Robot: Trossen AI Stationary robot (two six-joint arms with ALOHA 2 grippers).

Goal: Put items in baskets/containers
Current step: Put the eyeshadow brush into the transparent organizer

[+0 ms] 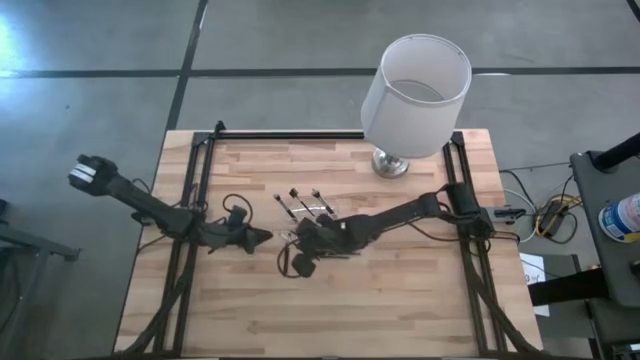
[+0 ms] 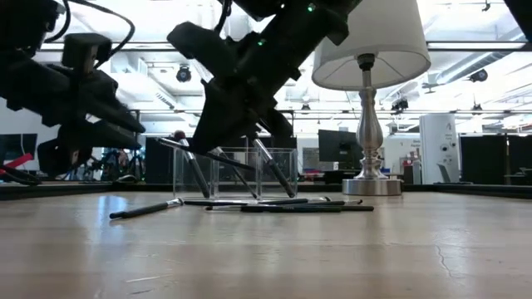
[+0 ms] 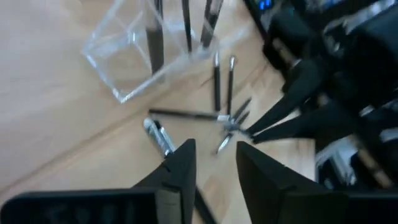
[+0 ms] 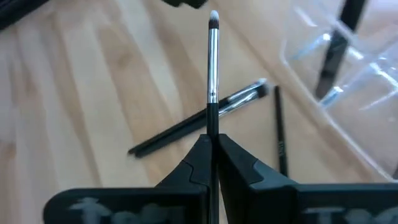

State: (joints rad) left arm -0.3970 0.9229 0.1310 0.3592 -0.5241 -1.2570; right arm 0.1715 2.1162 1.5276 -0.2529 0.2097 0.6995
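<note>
The items are thin sticks with silvery shafts and dark ends. Several lie loose on the wood table (image 4: 205, 118) (image 3: 217, 84) (image 2: 274, 204), and a few stand leaning inside the clear plastic container (image 3: 134, 53) (image 2: 237, 170) (image 1: 305, 207). My right gripper (image 4: 212, 146) (image 1: 298, 255), just near of the container, is shut on one stick. My left gripper (image 3: 214, 165) (image 1: 266, 237) is open, left of the loose sticks, pointing at them and touching nothing. My right gripper pinches one stick between its two fingers on the dark handle (image 4: 212, 127), with the fingers lying along its length. The silvery shaft and tip (image 4: 214, 18) stick out past the fingertips. The stick sits above the loose sticks, apparently lifted clear of the table.
A white drum-shaded lamp (image 1: 415, 90) (image 2: 370, 100) stands on the far right part of the table. Black cable loops (image 1: 232, 212) lie by the left arm. One stick (image 2: 145, 209) lies apart to the left. The near half of the table is bare wood.
</note>
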